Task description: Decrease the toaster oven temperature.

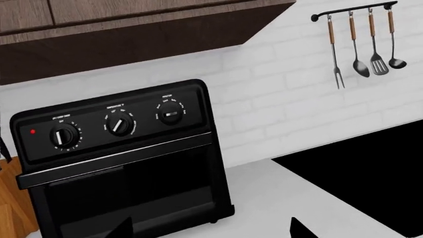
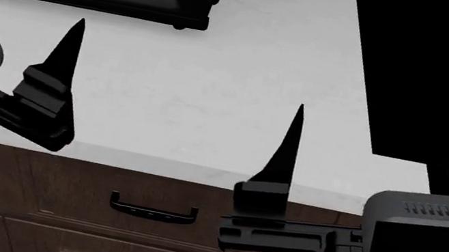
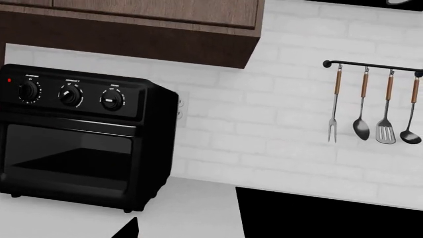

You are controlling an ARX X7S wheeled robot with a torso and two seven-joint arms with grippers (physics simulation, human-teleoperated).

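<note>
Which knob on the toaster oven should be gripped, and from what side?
Probably the middle knob on the toaster oven; its label looks like temperature but is blurred. Come straight at the front panel, jaws astride its raised white-marked bar.

We find lettering only on the toaster oven (image 1: 126,163), on its top control band. Above the left knob (image 1: 64,135) we make out a short white caption and, under it at the knob's 12 o'clock, what looks like "OFF". The middle knob (image 1: 120,124) carries a caption that seems to begin "TEMPERATURE", though the letters are too small to be sure. The right knob (image 1: 170,115) has a caption we cannot read. Tiny dial markings ring each knob, all illegible. In the right wrist view the same captions are blurred specks.
</note>
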